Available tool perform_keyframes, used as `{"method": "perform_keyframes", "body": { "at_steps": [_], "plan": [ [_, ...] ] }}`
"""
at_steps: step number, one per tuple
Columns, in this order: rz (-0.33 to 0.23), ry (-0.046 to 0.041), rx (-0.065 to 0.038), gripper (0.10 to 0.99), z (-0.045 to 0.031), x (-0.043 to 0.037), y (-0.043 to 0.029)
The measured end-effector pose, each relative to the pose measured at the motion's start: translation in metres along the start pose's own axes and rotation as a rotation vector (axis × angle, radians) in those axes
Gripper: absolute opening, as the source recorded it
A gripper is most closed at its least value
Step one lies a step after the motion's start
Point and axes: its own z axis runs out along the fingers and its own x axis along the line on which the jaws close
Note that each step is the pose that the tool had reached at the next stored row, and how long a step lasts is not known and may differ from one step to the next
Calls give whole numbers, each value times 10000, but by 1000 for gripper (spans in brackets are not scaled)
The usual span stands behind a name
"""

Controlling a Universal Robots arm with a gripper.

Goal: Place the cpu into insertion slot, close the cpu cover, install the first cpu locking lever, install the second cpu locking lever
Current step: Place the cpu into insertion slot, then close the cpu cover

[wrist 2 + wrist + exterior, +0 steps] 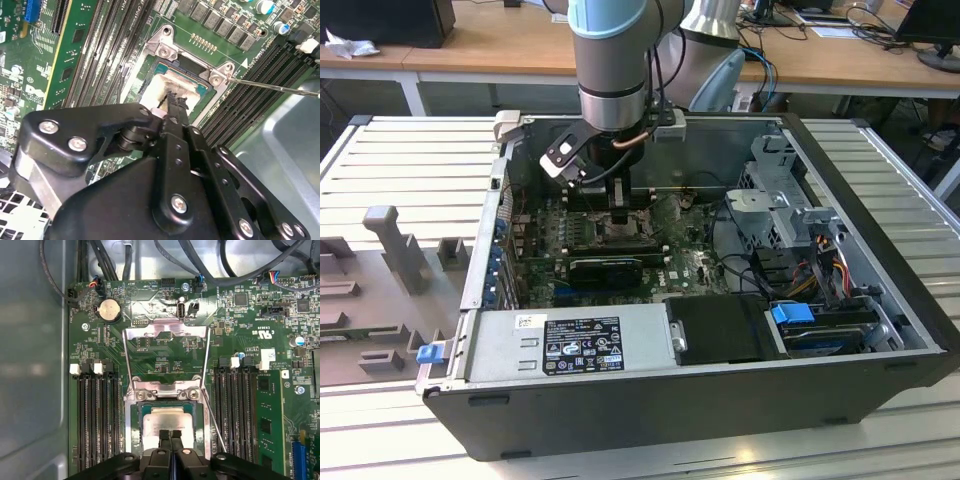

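One clenched gripper [170, 434] at the cpu [167, 419] lying in the insertion slot [136, 432].

Bright even light, soft shadows, mild glare

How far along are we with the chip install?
Done: the chip looks seated in the socket. In hand: the shut gripper is at its top. Left: the cover lies flipped open, and a lever sticks out unlatched.
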Motion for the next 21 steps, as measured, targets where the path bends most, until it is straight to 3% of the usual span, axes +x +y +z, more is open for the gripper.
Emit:
{"method": "perform_keyframes", "body": {
  "at_steps": [17, 19, 21],
  "plan": [
    [-2, 3, -2, 106, -63, 2, 8],
    [0, 0, -1, 106, -62, 1, 31],
    [-1, -4, -1, 106, -56, 3, 101]
  ]
}}
